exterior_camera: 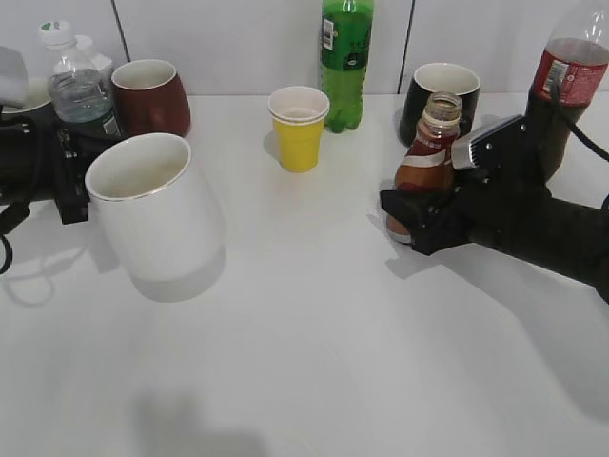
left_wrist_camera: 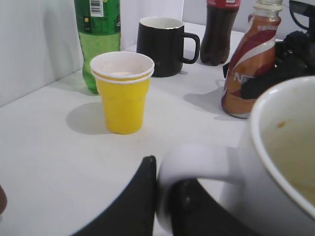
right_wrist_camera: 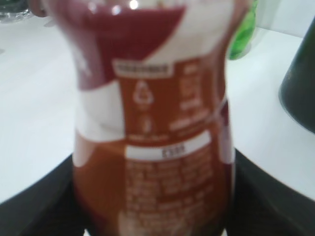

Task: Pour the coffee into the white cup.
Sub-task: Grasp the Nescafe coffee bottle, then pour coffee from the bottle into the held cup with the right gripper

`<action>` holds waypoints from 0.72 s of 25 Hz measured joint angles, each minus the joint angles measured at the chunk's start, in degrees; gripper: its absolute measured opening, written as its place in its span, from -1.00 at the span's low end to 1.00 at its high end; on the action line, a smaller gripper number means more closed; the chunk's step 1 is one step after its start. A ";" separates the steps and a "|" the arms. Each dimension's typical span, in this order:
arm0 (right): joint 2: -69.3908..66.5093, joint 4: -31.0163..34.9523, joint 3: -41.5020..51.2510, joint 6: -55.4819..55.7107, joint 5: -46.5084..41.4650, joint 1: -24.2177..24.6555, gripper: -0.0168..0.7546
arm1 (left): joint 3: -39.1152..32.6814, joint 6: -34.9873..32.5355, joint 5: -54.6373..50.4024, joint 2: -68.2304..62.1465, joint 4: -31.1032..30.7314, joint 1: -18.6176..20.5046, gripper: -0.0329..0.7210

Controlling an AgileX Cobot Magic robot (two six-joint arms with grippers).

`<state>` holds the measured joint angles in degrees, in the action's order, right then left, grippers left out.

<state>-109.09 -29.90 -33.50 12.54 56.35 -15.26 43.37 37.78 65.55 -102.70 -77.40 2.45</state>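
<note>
The coffee bottle point(exterior_camera: 428, 157) is brown with a red-and-white label and an open neck. My right gripper point(exterior_camera: 416, 225) is shut on its lower body, holding it about upright at table level, right of centre. The bottle fills the right wrist view point(right_wrist_camera: 152, 123), between the fingers of the right gripper point(right_wrist_camera: 153, 219). The white cup point(exterior_camera: 157, 209) is at the left, tilted, with a shadow beneath it. My left gripper point(left_wrist_camera: 165, 172) is shut on its handle, and the cup's rim shows in the left wrist view point(left_wrist_camera: 285, 162). The bottle also shows there point(left_wrist_camera: 248, 69).
A yellow paper cup point(exterior_camera: 299, 129) stands at the back centre, beside a green bottle point(exterior_camera: 346, 57). A black mug point(exterior_camera: 440, 95) and a cola bottle point(exterior_camera: 571, 76) stand behind the right gripper. A dark red mug point(exterior_camera: 150, 97) and a water bottle point(exterior_camera: 81, 86) stand at the back left.
</note>
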 joint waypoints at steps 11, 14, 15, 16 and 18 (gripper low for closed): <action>9.85 -3.20 0.09 -1.68 -6.52 0.00 0.42 | 0.00 0.00 -4.02 0.00 1.93 -7.44 -0.79; 15.60 -6.76 -0.32 -4.08 -11.58 0.00 0.42 | 0.68 0.00 -5.18 0.00 3.41 -10.22 -0.79; 17.44 -8.28 -0.68 -4.48 -13.38 0.00 0.42 | 1.21 0.00 -5.99 0.00 3.73 -11.29 -0.79; 19.13 -9.73 -1.06 -4.77 -15.39 0.00 0.42 | 1.83 0.02 -6.76 0.00 4.00 -12.42 -0.79; 21.80 -12.13 -2.27 -5.30 -19.30 0.00 0.42 | 3.24 0.02 -8.83 0.00 4.16 -14.58 -0.79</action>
<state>-87.30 -42.02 -35.77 7.23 37.05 -15.26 46.62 37.80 56.73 -102.70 -73.24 -12.13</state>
